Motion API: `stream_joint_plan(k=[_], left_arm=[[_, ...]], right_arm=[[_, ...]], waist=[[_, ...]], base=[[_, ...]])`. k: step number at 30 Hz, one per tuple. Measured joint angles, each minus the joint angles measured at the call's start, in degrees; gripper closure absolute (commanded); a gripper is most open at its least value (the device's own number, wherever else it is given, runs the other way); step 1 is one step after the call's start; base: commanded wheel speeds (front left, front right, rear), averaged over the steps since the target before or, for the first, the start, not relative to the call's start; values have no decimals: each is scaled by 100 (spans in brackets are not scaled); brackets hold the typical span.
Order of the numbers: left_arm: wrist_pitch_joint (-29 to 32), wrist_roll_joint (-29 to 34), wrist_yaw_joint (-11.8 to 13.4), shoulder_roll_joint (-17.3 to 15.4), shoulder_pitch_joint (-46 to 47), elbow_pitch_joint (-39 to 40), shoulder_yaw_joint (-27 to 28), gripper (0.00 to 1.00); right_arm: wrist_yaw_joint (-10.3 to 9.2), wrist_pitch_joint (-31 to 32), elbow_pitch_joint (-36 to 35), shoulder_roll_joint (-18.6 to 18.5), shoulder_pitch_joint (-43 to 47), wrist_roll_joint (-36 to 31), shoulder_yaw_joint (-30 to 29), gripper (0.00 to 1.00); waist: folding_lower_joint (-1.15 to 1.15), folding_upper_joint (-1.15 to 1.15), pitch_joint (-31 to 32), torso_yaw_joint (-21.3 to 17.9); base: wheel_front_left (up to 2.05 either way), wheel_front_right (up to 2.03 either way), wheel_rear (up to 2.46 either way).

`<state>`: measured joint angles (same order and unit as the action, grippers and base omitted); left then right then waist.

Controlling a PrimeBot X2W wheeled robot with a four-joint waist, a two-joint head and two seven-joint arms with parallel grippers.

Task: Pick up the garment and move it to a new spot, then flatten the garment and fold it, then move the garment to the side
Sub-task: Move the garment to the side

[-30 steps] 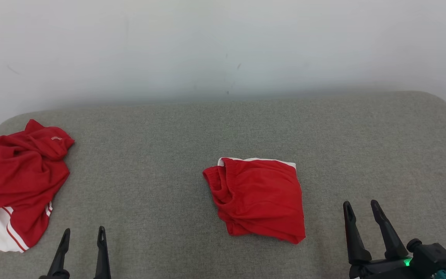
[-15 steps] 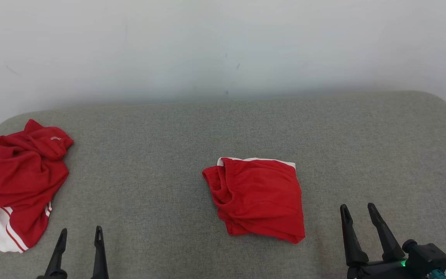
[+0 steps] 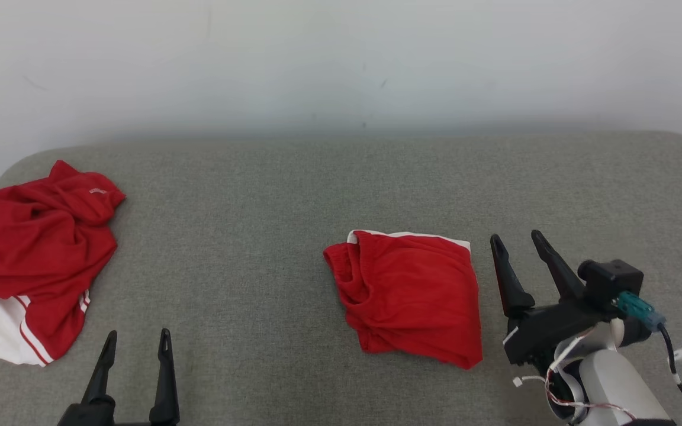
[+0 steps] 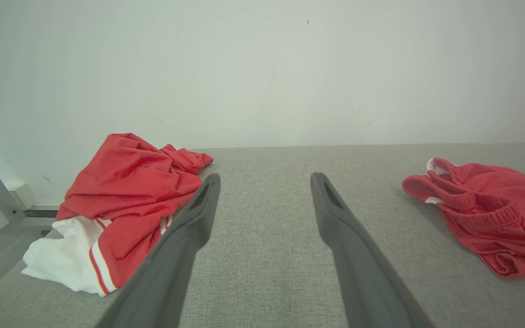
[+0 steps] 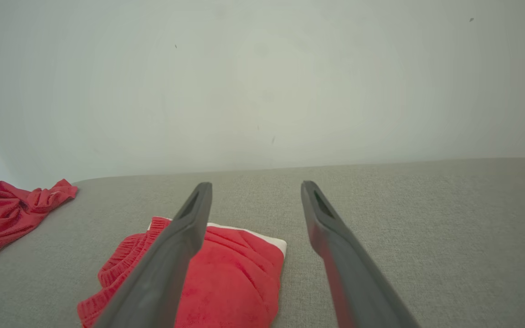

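Note:
A folded red garment [image 3: 412, 293] with a white edge lies near the middle of the grey cushion [image 3: 270, 195]; it also lies at the right of the left wrist view [image 4: 486, 214] and low in the right wrist view [image 5: 217, 278]. My right gripper [image 3: 517, 241] hovers open just right of the garment's right edge, raised off the cushion, nothing between its fingers. My left gripper [image 3: 137, 337] stands open at the lower left, well away from the folded garment, fingers empty.
A crumpled red and white garment [image 3: 33, 254] lies at the cushion's left end, also in the left wrist view [image 4: 121, 200] and the right wrist view [image 5: 12, 209]. A pale wall [image 3: 341, 65] runs behind the cushion. Bare cushion spreads right of the right gripper.
My right gripper has moved forward to sit beside the folded garment's right edge. The camera has shifted slightly, so the whole scene sits a little differently. The garments have not moved.

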<state>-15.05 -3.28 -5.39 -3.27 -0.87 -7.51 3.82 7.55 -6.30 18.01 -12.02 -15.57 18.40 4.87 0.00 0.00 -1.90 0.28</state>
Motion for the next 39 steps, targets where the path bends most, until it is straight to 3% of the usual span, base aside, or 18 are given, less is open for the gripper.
stream_joint_plan(k=[13, 20, 26, 27, 28, 33, 39], left_arm=[[0, -18, -18, 10, 268, -112, -145, 0], [1, -8, -20, 13, 338, -138, -168, 0], [0, -8, -7, 15, 363, -102, -193, 0], [0, -8, -5, 16, 360, -97, -198, 0], [0, -9, 2, 16, 357, -93, -200, 0], [0, -19, 36, 20, 356, -46, -210, 0], [0, -14, 34, 21, 437, 13, -236, 0]], right_arm=[[0, 326, 2220, -70, -1057, -31, 170, 0], [0, 335, 3336, 208, -1350, 296, 198, 0], [-1, 300, 3821, 357, -1521, 661, 365, 0], [-1, 299, 3847, 374, -1543, 746, 415, 71], [-1, 282, 3852, 378, -1561, 820, 470, 100], [0, 197, 3873, 255, -1719, 1039, 833, 100], [1, 187, 3609, -328, -2198, 1093, 1490, 100]], waist=[[0, 0, -374, 321], [0, 0, -424, 386], [0, 0, -444, 435], [0, 0, -453, 437], [0, 0, -463, 438], [0, 0, -548, 428], [0, 0, -786, 364]], base=[[0, 0, 0], [0, 0, 0], [0, 0, 0], [0, 0, 0], [0, 0, 0], [0, 0, 0], [0, 0, 0]])
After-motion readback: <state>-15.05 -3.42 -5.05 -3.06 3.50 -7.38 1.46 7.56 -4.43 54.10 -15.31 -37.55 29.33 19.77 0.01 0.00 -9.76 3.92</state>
